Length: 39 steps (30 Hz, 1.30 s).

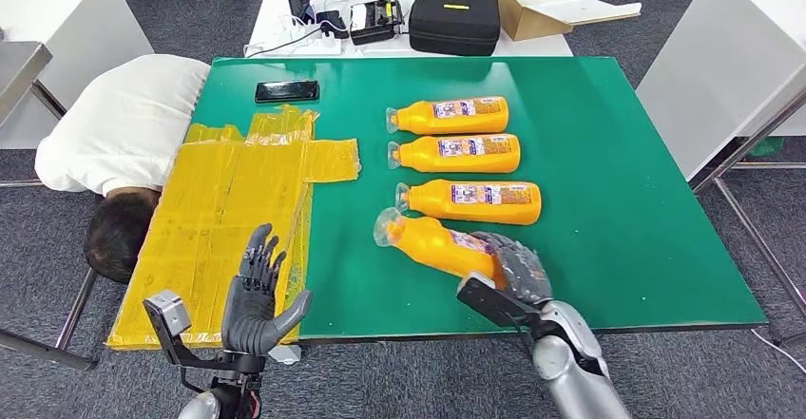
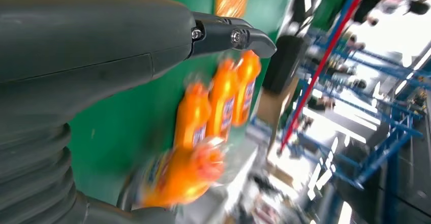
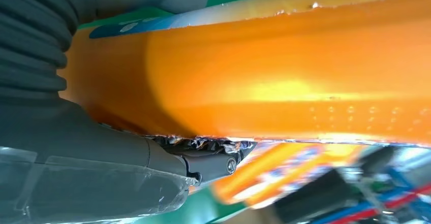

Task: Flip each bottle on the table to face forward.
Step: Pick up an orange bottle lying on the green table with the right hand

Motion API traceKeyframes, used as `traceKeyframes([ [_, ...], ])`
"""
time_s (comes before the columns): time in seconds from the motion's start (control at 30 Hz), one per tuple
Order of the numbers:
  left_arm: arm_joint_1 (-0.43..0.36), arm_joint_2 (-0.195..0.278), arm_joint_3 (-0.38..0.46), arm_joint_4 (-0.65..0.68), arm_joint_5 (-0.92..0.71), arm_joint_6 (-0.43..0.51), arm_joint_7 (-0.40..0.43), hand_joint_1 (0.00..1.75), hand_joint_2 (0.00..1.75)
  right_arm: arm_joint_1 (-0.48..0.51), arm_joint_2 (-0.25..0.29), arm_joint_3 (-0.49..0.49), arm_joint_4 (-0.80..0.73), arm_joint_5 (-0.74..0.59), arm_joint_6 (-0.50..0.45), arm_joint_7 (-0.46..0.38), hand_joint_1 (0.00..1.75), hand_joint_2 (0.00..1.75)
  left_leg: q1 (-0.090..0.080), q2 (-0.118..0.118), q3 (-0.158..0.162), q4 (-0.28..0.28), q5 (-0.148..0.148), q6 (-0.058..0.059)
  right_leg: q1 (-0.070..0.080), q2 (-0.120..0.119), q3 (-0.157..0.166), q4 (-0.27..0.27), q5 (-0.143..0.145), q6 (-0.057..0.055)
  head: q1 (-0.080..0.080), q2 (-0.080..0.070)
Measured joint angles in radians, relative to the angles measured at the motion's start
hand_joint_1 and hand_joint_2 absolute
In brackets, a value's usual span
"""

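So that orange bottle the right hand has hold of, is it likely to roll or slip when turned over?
The bottle looks flattish-sided, so it probably settles rather than rolls. Its glossy plastic, seen shining in the right wrist view, may be slippery in the right hand. It appears full, so likely fairly heavy and stiff, and the unsupported cap end could sag.

A lab: green test table [image 1: 618, 200], equipment case [image 1: 454, 20], cardboard box [image 1: 532, 6].

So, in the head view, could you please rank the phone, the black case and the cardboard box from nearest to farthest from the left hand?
From the left hand:
1. Phone, on the green mat's far left.
2. Black case, on the white table behind.
3. Cardboard box, right of the case.
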Motion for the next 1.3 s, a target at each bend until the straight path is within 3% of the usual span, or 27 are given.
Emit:
traceKeyframes([
  [0.1, -0.009, 0.010, -0.026, 0.083, 0.079, -0.024, 0.009, 0.00, 1.75, -0.052, 0.050, 0.041, 0.030, -0.031, -0.008, -0.016, 1.75, 1.75, 0.001, 0.000, -0.001, 0.000, 0.001, 0.000, 0.000, 0.000, -0.001, 0.001, 0.000, 0.000, 0.000, 0.000],
  [0.33, -0.026, 0.024, -0.080, 0.165, 0.082, -0.021, 0.004, 0.00, 1.75, -0.110, 0.124, 0.091, 0.081, -0.048, -0.037, -0.023, 1.75, 1.75, 0.000, -0.002, -0.006, 0.000, 0.001, 0.000, -0.001, -0.001, -0.004, 0.001, 0.000, 0.000, 0.000, 0.000],
  [0.7, -0.047, 0.031, -0.105, 0.188, 0.049, 0.015, -0.023, 0.00, 1.75, -0.122, 0.211, 0.128, 0.122, -0.053, -0.036, -0.024, 1.75, 1.75, 0.000, -0.001, -0.007, 0.000, 0.001, 0.000, -0.001, 0.000, -0.007, 0.001, -0.001, 0.000, 0.000, 0.000],
  [0.93, -0.085, 0.027, -0.096, 0.145, -0.058, 0.083, -0.031, 0.00, 1.75, -0.132, 0.275, 0.182, 0.177, -0.019, -0.056, -0.029, 1.75, 1.75, 0.001, -0.001, -0.007, 0.000, 0.001, 0.000, -0.001, 0.000, -0.007, 0.001, 0.000, 0.000, 0.001, 0.000],
  [1.3, -0.107, 0.022, -0.069, 0.136, -0.045, 0.118, -0.057, 0.00, 1.75, -0.096, 0.292, 0.277, 0.131, -0.026, -0.056, -0.057, 1.75, 1.75, 0.000, -0.001, -0.008, 0.000, 0.001, 0.000, -0.001, 0.000, -0.008, 0.001, -0.001, 0.000, 0.001, 0.000],
])
